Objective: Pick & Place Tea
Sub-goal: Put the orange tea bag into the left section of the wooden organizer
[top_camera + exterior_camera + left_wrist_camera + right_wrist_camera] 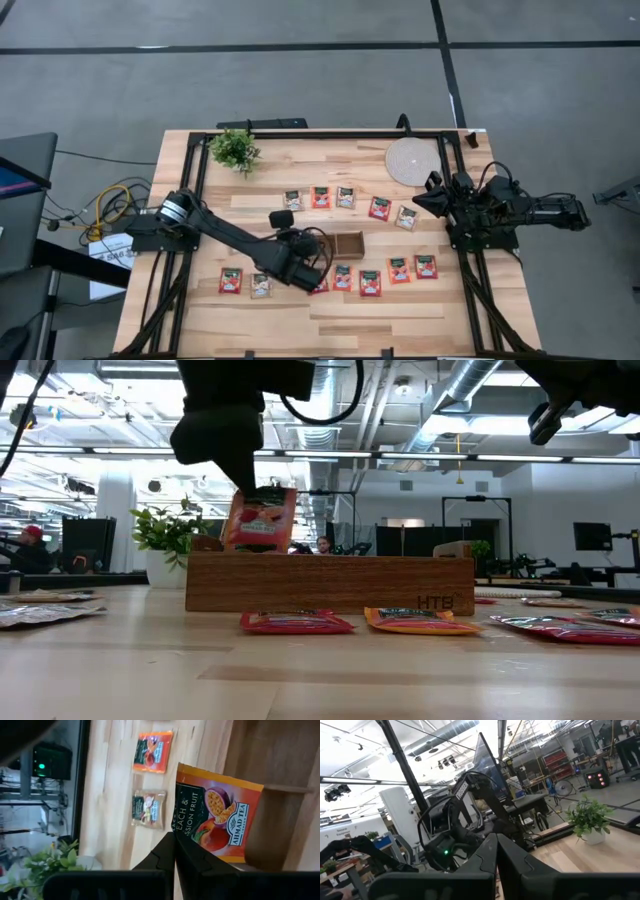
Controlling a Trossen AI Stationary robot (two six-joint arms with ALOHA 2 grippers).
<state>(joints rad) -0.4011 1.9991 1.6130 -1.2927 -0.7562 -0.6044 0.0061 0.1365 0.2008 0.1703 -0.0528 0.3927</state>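
The left gripper (174, 851) is clamped on the upper edge of a peach and passion fruit tea sachet (216, 817), which hangs down below its fingertips. In the low view the sachet (262, 519) hangs just over the top edge of the wooden tray (330, 582), near the tray's left end, its flat face turned toward the camera and its bottom edge about level with the rim. The relation that matters is straight down: the tray's open compartment (272, 827) lies directly beyond and beneath the sachet, so the drop looks like a short lowering, not a sideways carry. From above, the left gripper (300, 268) sits at the tray (348, 244) and is clearly the nearer arm. Farther out, loose sachets lie flat in two rows on the table (300, 330), one row (345, 197) behind the tray and one (398, 270) in front of it. The right gripper (496, 851) is closed with nothing in it, parked at the table's right edge, well apart from the tray.
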